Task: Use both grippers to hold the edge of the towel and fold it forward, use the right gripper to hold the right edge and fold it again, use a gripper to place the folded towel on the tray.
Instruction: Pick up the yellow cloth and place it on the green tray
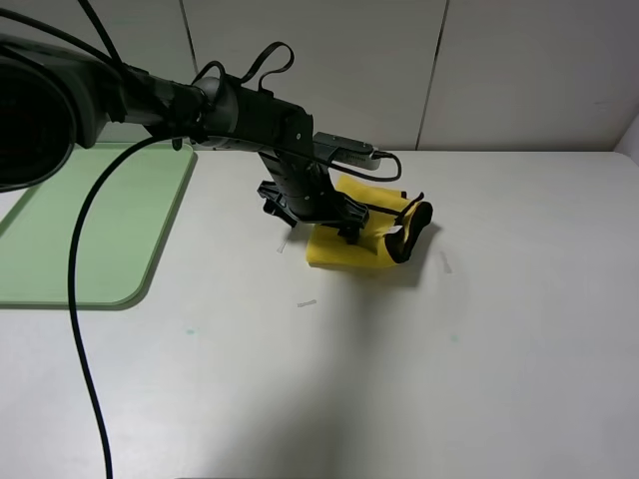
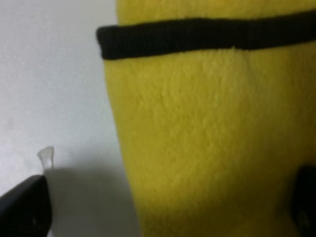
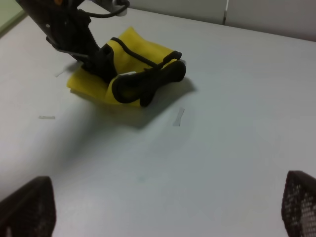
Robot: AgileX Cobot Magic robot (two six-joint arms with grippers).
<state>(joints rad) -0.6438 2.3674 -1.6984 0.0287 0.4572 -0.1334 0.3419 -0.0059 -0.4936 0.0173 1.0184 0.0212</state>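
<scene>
**Folded towel under the left gripper, tray waiting at far left**

We see the bright yellow fluffy microfibre towel [image 1: 361,238] lying as a compact folded bundle on the white table [image 1: 419,379], a little beyond the middle of the scene. Its narrow black stitched edge [image 2: 207,35] runs across the top layer in the left wrist view, and at the bundle's right end the trim curls up in a thick black loop. We judge both folds done, since the cloth lies in several layers.

The black jointed left gripper [image 1: 312,212] stands directly over the bundle's left part. Its jaws are spread wide, one fingertip [image 2: 24,205] beside the cloth's margin and the other on its far side; we judge this straddle to prepare a pinch through all layers, so that the folds travel together. We cannot tell whether the pads touch the cloth.

The right gripper [image 3: 163,207] hangs open nearer the camera side, well apart from the towel, leaving the path clear.

The flat pale green rectangular plastic tray [image 1: 60,239] lies at the far left, well apart.
</scene>
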